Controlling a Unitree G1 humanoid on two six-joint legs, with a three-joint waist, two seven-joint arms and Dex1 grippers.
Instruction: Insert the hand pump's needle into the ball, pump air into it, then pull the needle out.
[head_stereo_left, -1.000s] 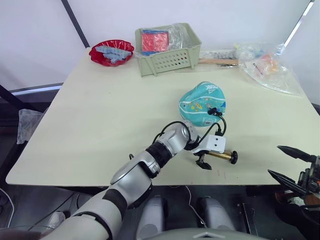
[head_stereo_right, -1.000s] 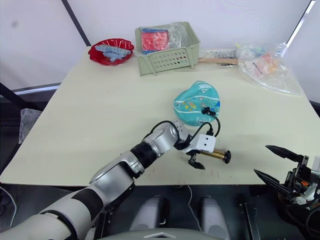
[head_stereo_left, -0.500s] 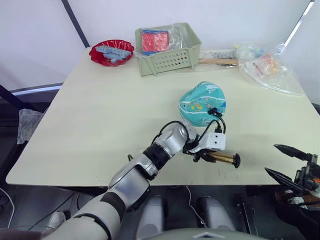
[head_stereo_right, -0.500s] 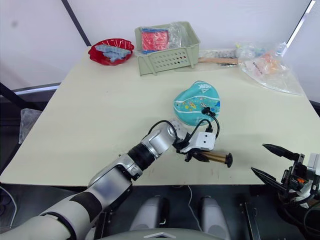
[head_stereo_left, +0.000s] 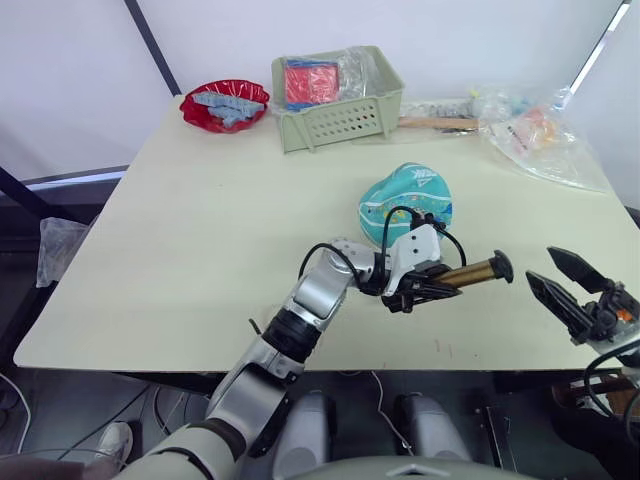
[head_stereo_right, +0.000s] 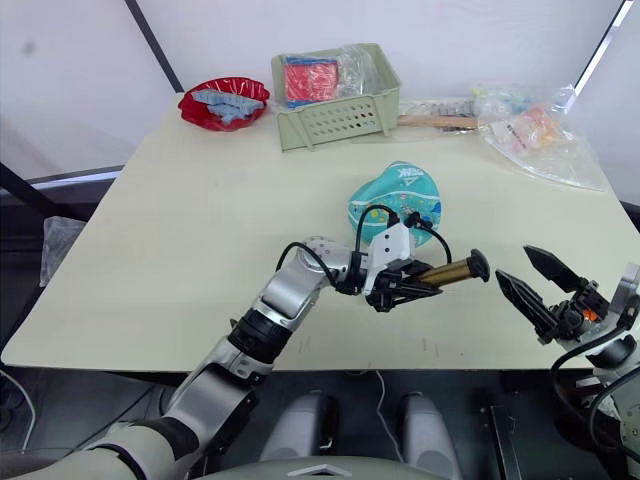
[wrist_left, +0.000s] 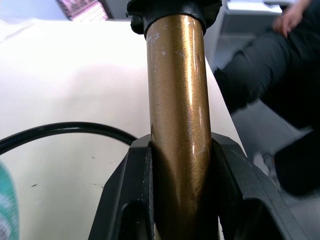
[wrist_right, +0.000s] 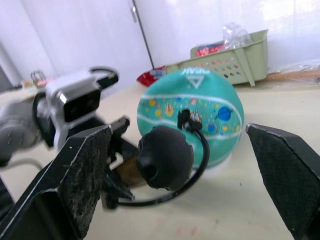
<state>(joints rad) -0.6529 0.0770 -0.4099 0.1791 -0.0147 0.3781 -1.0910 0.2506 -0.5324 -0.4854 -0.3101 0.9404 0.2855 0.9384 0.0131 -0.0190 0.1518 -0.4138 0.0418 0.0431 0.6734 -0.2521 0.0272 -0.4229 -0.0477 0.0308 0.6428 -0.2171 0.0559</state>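
The teal ball (head_stereo_left: 405, 205) rests on the table (head_stereo_left: 200, 250), right of centre. My left gripper (head_stereo_left: 430, 287) is shut on the bronze barrel of the hand pump (head_stereo_left: 470, 271) and holds it off the table in front of the ball, with the black handle (wrist_right: 165, 157) pointing right. In the left wrist view both fingers (wrist_left: 135, 200) clamp the barrel (wrist_left: 177, 100). The thin black hose (head_stereo_left: 432, 222) loops from the pump to the ball. The needle's black fitting (wrist_right: 184, 116) sits against the ball; the pin is hidden. My right gripper (head_stereo_left: 540, 263) stands open just right of the handle, apart from it.
At the back stand a green basket (head_stereo_left: 335, 95), a red bowl (head_stereo_left: 224, 105), a wooden-handled tool (head_stereo_left: 435, 122) and clear plastic bags (head_stereo_left: 535, 135). The table's front edge runs just below the pump. A person's dark trousers (wrist_left: 280, 75) show beyond the table.
My left gripper closed on the pump and lifted it off the table, swinging the handle end up and to the right. My right gripper rose and moved in toward the handle.
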